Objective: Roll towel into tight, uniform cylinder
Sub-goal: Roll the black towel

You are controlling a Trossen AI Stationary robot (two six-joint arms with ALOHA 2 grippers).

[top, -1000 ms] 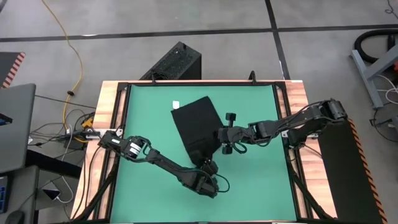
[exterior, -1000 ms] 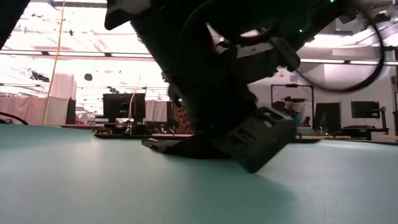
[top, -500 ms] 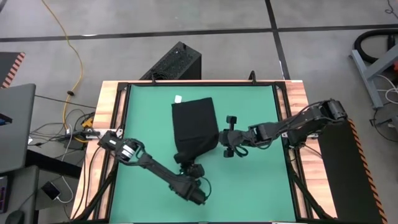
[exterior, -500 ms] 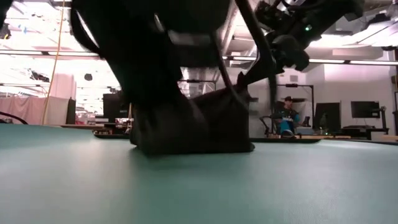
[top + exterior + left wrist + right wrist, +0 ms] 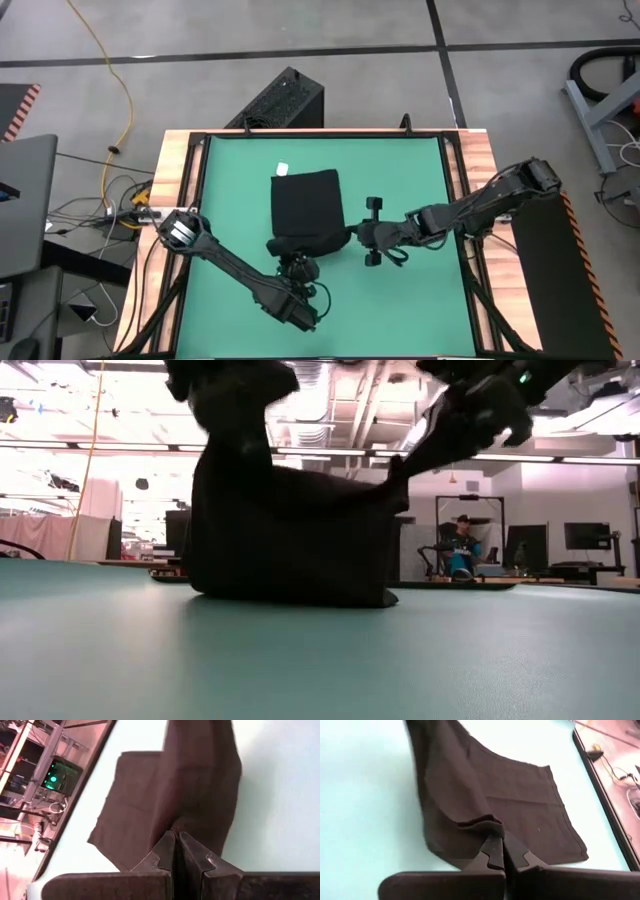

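The black towel (image 5: 305, 203) lies on the green mat (image 5: 230, 190) with its white tag (image 5: 283, 169) at the far-left corner. Its far part rests flat on the mat, and its near edge is raised. My left gripper (image 5: 289, 259) is shut on the near-left corner. My right gripper (image 5: 352, 237) is shut on the near-right corner. In the low view the towel (image 5: 290, 530) stands like a curtain, higher on its left side. My left gripper pinches the towel's near-left corner (image 5: 172, 826) between its two shut fingers, coming from the table's near side. That corner is lifted clear, and the cloth slopes down to the mat. My right gripper pinches a folded bit of the towel's near-right edge (image 5: 487, 821) between its two shut fingers, coming from the table's right side. That edge is lifted, and the cloth beyond it lies on the mat.
A black ribbed box (image 5: 285, 100) stands on the floor beyond the table's far edge. Wooden rails (image 5: 175, 190) border the mat. Bare mat lies to the left, right and near side of the towel. A person sits in the room behind (image 5: 462, 545).
My left gripper has risen with the towel's near edge, which was low on the mat and now stands tall. My left gripper has gone toward the table's left edge, and the towel has turned from skewed to nearly square with the mat. Its far part stays down.
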